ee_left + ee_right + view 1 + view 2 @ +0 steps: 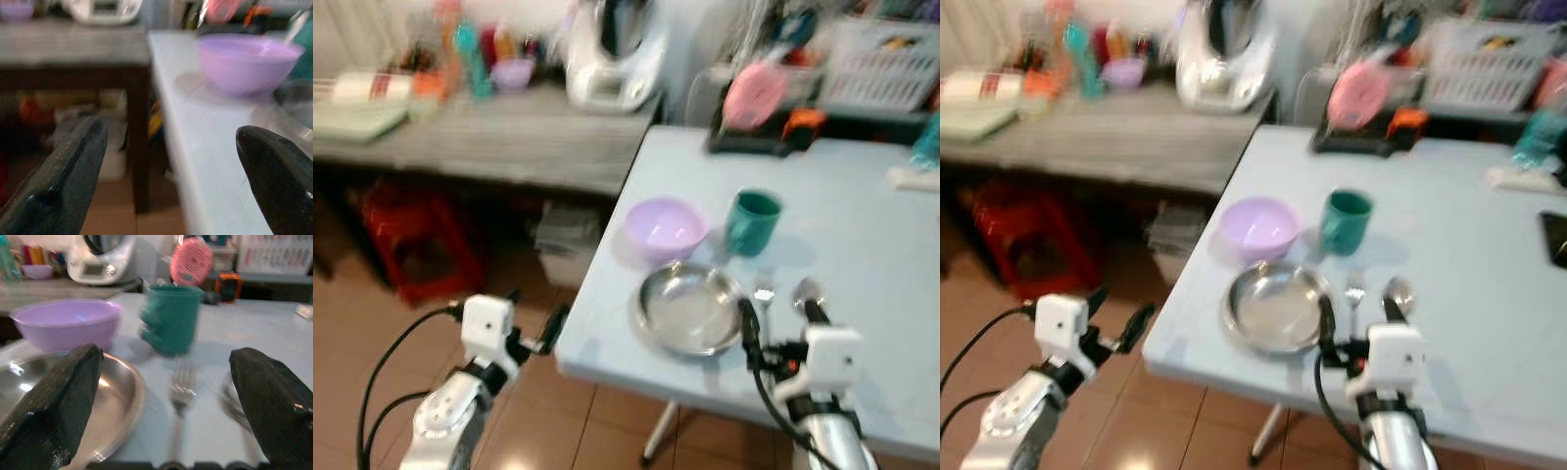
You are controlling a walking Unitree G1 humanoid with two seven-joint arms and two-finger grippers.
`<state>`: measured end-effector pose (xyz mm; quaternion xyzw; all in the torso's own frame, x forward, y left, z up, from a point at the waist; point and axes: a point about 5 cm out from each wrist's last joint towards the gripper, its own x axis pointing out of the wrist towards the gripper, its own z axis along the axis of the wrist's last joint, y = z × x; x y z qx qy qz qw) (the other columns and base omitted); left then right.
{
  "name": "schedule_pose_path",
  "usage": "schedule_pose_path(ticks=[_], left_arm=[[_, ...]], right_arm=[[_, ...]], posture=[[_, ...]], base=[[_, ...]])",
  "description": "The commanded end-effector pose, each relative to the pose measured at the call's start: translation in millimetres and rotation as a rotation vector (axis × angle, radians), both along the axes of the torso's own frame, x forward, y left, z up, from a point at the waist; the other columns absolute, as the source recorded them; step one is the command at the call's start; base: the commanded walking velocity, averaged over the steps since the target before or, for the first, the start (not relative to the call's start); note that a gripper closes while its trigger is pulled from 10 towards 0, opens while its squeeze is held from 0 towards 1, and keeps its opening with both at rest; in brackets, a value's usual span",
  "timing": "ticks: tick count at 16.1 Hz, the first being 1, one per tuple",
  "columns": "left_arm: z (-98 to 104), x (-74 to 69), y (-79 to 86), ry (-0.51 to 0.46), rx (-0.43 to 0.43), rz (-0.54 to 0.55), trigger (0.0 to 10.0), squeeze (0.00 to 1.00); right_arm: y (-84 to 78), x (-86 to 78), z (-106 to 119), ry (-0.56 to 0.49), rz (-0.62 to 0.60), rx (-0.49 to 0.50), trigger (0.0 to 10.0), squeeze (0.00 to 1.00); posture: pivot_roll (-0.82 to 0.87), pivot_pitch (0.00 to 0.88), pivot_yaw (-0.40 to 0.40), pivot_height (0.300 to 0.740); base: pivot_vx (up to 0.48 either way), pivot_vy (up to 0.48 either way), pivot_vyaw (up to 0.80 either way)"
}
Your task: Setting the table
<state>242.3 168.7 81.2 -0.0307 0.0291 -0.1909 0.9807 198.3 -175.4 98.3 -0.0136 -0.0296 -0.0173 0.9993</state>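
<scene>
On the pale blue table a steel plate lies near the front left corner. Behind it stand a lilac bowl and a green mug. A fork and a spoon lie to the plate's right. My right gripper hovers open over the table's front edge, one finger over the plate's rim, the other by the spoon. My left gripper is open and empty, off the table's left edge, above the floor.
A grey side bench to the left carries a white appliance, bottles and a small bowl. A red stool sits under it. A dish rack and a pink round item stand at the table's back.
</scene>
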Motion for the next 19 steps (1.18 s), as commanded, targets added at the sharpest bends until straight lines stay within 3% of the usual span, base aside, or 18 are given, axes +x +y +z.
schedule_pose_path(ticks=[1, 2, 6, 9, 12, 16, 19], left_arm=[[-1, -2.1, -6.6, -0.001, -0.021, -0.042, 10.0, 0.00], [-2, -5.4, -8.1, 0.019, -0.048, -0.098, 10.0, 0.00], [-4, -7.1, -4.3, 0.024, -0.035, -0.135, 10.0, 0.00], [-4, -10.5, -6.7, 0.029, -0.007, -0.243, 10.0, 0.00], [-5, -11.3, -6.8, 0.038, -0.012, -0.272, 10.0, 0.00], [-6, -13.2, -7.3, 0.045, -0.013, -0.297, 10.0, 0.00], [-7, -16.1, -9.0, 0.045, -0.006, -0.303, 10.0, 0.00]], right_arm=[[-4.6, -1.1, -2, 0.021, -0.008, 0.009, 10.0, 0.00], [-4.4, -1.0, -3, 0.028, 0.004, 0.015, 10.0, 0.00], [-7.6, 0.6, -5, 0.044, 0.004, 0.026, 10.0, 0.00], [-14.7, 4.0, -6, 0.059, -0.003, 0.031, 10.0, 0.00], [-19.6, 10.8, -5, 0.076, 0.003, 0.031, 10.0, 0.00], [-21.1, 23.9, -3, 0.101, 0.038, 0.125, 10.0, 0.00], [-10.7, 36.0, -5, 0.158, 0.101, 0.267, 10.0, 0.00]], posture=[[-0.03, 0.000, 0.038, 0.740], [-0.04, 0.000, 0.037, 0.740], [-0.04, 0.000, 0.037, 0.740], [-0.04, 0.000, 0.032, 0.740], [-0.04, 0.000, 0.032, 0.740], [-0.04, 0.000, 0.034, 0.740], [-0.03, 0.000, 0.032, 0.740]], base=[[0.000, 0.000, 0.00], [0.000, 0.000, 0.00], [0.000, 0.000, 0.00], [0.000, 0.000, 0.00], [0.000, 0.000, 0.00], [0.000, 0.000, 0.00], [0.000, 0.000, 0.00]])
